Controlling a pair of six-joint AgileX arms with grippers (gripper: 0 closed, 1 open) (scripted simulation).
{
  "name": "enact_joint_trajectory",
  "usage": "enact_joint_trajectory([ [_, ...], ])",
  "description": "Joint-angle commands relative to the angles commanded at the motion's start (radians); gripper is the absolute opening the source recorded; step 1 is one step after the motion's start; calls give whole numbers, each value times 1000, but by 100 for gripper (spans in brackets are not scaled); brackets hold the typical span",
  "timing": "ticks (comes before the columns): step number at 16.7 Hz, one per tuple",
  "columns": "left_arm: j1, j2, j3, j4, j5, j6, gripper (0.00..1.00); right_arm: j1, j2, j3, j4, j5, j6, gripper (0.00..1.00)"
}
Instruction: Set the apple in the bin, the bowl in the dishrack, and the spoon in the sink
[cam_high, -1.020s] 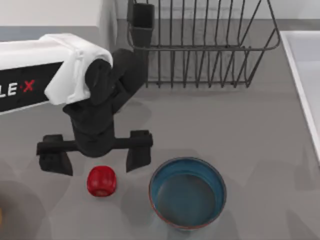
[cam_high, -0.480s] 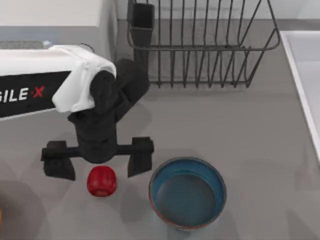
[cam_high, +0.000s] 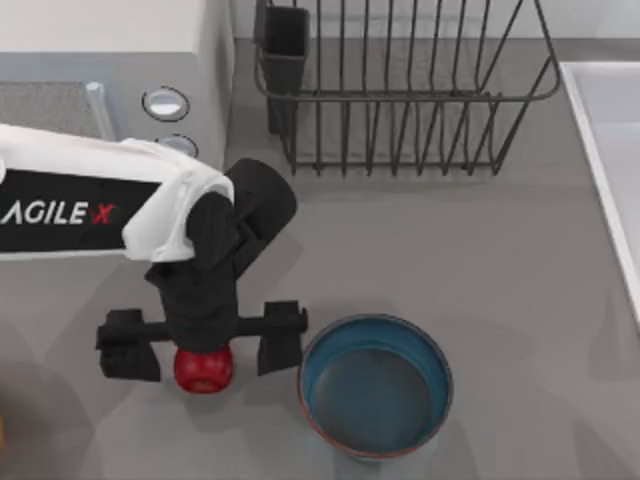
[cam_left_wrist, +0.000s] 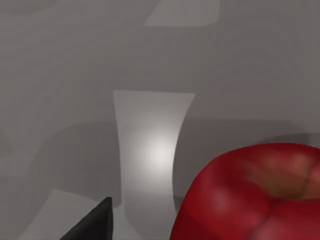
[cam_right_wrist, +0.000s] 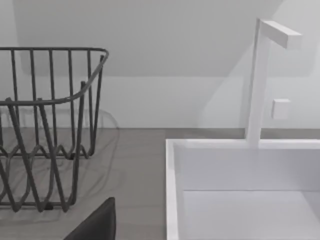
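The small red apple (cam_high: 203, 372) rests on the grey table near the front, left of the bowl. My left gripper (cam_high: 204, 360) is open and straddles it, one dark finger on each side, neither touching. In the left wrist view the apple (cam_left_wrist: 255, 195) is very close, beside a dark fingertip (cam_left_wrist: 92, 225). The bowl (cam_high: 375, 388), blue inside with a reddish-brown rim, stands upright just right of the gripper. The dark wire dishrack (cam_high: 400, 100) stands at the back and the white sink (cam_high: 612, 150) at the right edge. The spoon and the bin are out of view.
A white microwave (cam_high: 100, 55) with two round knobs (cam_high: 165, 102) sits at the back left, behind my left arm. The right arm is parked; its wrist view faces the dishrack (cam_right_wrist: 45, 125), the sink (cam_right_wrist: 240, 195) and a white faucet (cam_right_wrist: 260, 80).
My left gripper has moved toward the table's front and come down around the apple, uncovering the microwave. The apple and the bowl have stayed put.
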Motion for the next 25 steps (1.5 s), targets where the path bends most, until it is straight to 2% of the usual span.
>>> enact_joint_trajectory([
  [2, 0, 0, 0, 0, 0, 0, 100, 0, 0, 0, 0, 0, 0, 100],
  [15, 0, 0, 0, 0, 0, 0, 2, 0, 0, 0, 0, 0, 0, 100],
  [25, -6, -16, 12, -2, 17, -5, 0, 0, 0, 0, 0, 0, 0, 100],
])
